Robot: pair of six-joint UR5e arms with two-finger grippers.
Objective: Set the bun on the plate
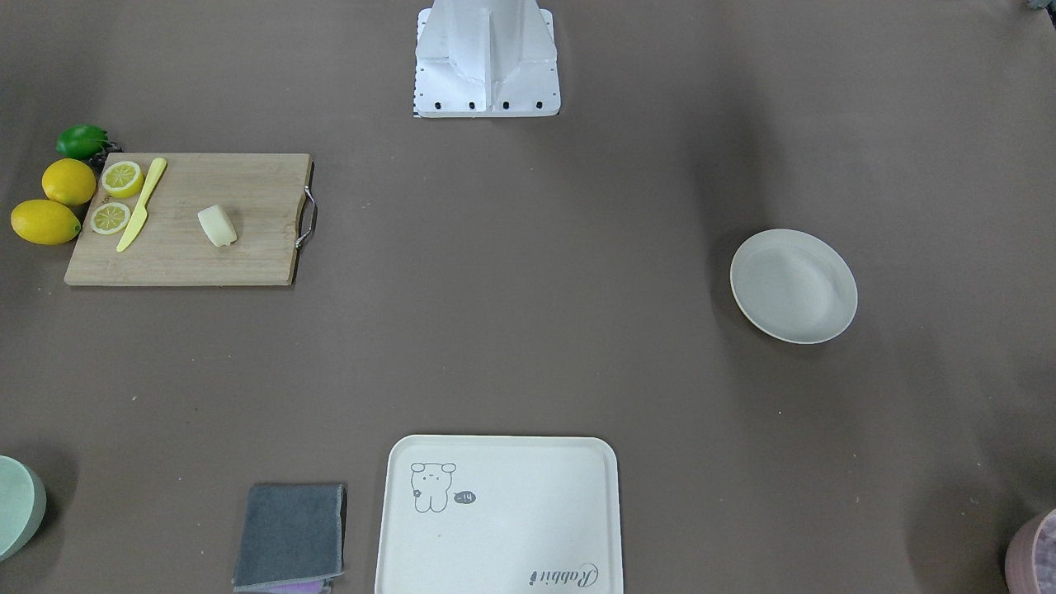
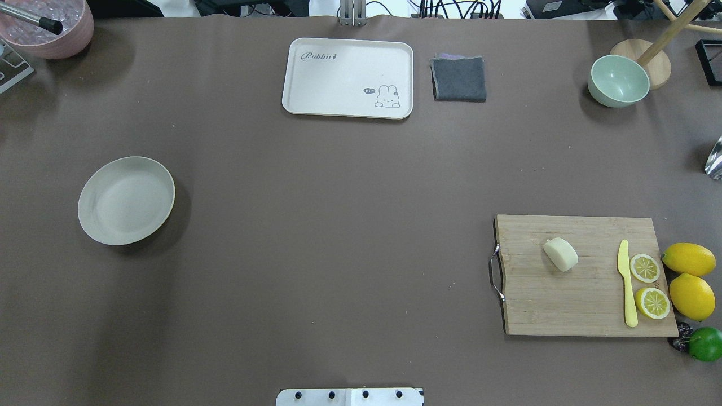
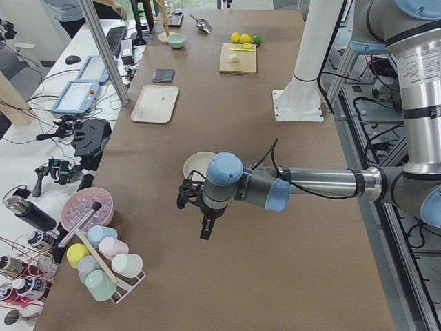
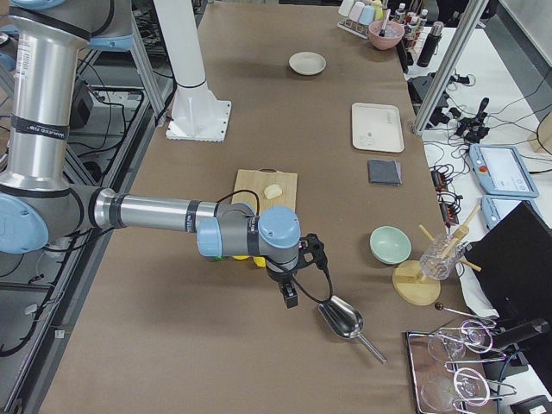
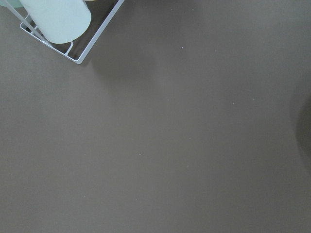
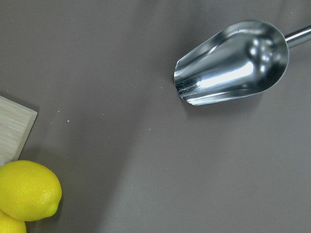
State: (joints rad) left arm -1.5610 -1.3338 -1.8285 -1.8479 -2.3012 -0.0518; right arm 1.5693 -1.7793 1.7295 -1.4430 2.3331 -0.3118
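As my right gripper (image 4: 290, 300) is open, I should take the bun (image 2: 560, 254) softly across its narrow sides.

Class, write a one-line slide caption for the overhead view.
Bun on the cutting board at right; plate sits empty at left.

Finding: a robotics laboratory. A jointed industrial left arm (image 3: 317, 183) and its counterpart, the right arm (image 4: 155, 211), reach over a long table (image 2: 338, 237) covered in plain brown sheet. A white pedestal (image 1: 487, 62) is bolted to the tabletop. An aluminium post (image 3: 105, 55) stands at the table edge. The adjoining side bench (image 3: 27, 148) carries a tablet (image 3: 74, 96), a keyboard (image 3: 112, 38) and loose cables (image 3: 52, 124). A person (image 3: 69, 10) stands at the far end.
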